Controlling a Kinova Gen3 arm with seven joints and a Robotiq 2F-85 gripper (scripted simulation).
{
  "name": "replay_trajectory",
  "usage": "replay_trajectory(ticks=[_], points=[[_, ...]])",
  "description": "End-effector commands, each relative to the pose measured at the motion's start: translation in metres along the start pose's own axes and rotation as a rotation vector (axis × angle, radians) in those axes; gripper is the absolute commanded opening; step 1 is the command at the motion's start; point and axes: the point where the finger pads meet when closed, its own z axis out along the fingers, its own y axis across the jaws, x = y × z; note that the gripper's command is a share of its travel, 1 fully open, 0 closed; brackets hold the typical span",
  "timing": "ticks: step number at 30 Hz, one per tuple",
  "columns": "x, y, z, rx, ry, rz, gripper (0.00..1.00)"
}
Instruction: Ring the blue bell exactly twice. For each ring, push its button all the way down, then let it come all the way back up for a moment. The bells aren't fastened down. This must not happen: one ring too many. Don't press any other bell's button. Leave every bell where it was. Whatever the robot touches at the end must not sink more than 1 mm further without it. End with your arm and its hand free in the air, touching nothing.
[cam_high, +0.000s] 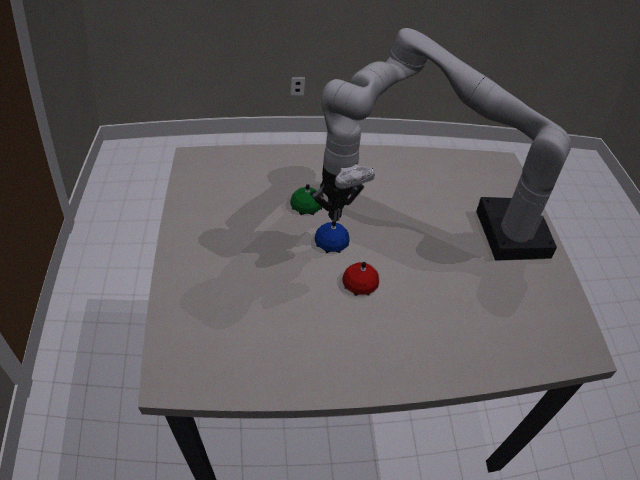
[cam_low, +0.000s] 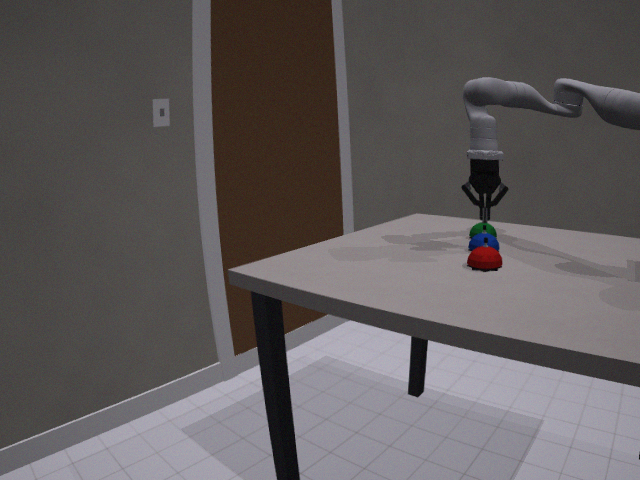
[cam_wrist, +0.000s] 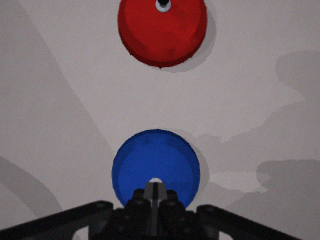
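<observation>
The blue bell (cam_high: 331, 237) sits in the middle of a row of three bells on the table. It also shows in the exterior view (cam_low: 483, 242) and in the wrist view (cam_wrist: 155, 167). My gripper (cam_high: 335, 214) is shut and empty, pointing straight down over the blue bell's button. In the wrist view the closed fingertips (cam_wrist: 155, 191) cover most of the button, with only a white sliver showing above them. In the exterior view the fingertips (cam_low: 484, 217) hang just above the row of bells. I cannot tell whether the tips touch the button.
The green bell (cam_high: 305, 199) stands just behind and left of the blue one, close to the gripper. The red bell (cam_high: 360, 277) stands in front and right, and shows in the wrist view (cam_wrist: 162, 31). The arm's black base (cam_high: 515, 235) is at the table's right.
</observation>
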Motion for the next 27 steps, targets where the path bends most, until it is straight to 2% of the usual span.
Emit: replay_trajectory(ticks=[1, 27], points=[[-0.0002, 0.0004, -0.0009, -0.001, -0.001, 0.0, 0.0], [-0.0002, 0.0004, 0.0035, -0.001, -0.001, 0.0, 0.0]])
